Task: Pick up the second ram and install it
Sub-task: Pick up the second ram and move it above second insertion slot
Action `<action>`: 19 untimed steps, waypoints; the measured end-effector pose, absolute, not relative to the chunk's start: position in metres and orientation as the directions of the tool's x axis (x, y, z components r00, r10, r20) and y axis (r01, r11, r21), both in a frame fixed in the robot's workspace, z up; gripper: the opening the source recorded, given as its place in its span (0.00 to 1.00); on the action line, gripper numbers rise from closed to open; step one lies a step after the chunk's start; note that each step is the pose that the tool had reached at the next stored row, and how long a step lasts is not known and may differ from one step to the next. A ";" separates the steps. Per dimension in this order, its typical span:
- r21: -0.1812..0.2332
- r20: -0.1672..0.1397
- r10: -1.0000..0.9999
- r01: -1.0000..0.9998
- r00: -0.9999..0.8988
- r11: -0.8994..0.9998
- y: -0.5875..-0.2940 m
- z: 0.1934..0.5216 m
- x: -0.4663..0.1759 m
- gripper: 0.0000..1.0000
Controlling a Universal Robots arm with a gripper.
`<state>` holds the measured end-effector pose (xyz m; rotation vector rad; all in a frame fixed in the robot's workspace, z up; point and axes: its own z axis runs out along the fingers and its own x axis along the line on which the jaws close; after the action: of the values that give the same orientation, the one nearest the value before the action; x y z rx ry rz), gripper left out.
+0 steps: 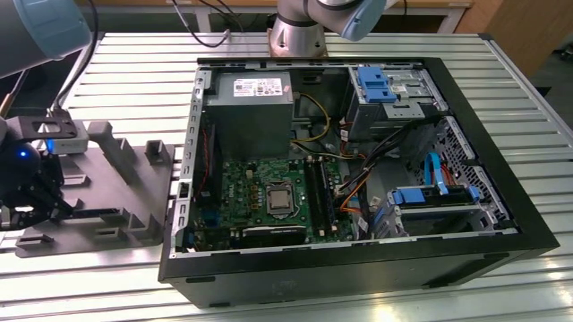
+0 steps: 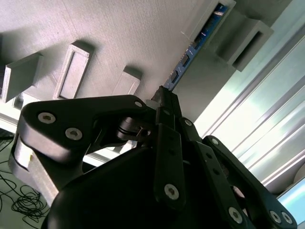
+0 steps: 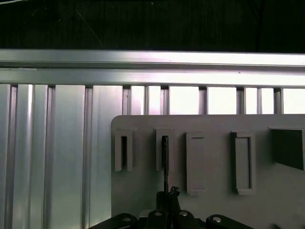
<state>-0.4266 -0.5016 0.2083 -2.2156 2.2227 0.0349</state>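
The second ram [image 2: 190, 52] is a thin board with small chips, standing on edge in a slot of the grey holder tray [image 2: 95, 28]. In the first wrist view the ram [image 3: 165, 162] shows edge-on as a dark line running out of a slot in the tray [image 3: 214, 200]. My gripper [image 2: 161, 98] has its black fingers drawn together on the near end of the ram, and its tips [image 3: 167, 194] meet the stick. In the exterior view the gripper [image 1: 31, 198] hangs over the tray [image 1: 117, 188] at that view's left, apart from the computer case.
An open black computer case [image 1: 501, 201] lies on the slatted metal table [image 1: 134, 60]. Inside are the green motherboard [image 1: 255, 184], long black memory slots [image 1: 318, 194], a grey power supply [image 1: 246, 111], and blue drive brackets and cables. The tray has several raised slot blocks.
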 end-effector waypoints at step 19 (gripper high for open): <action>0.013 -0.018 -1.000 -1.000 -0.003 0.003 -0.502 0.217 -0.427 0.12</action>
<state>-0.4266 -0.5017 0.2169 -2.2154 2.2225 0.0348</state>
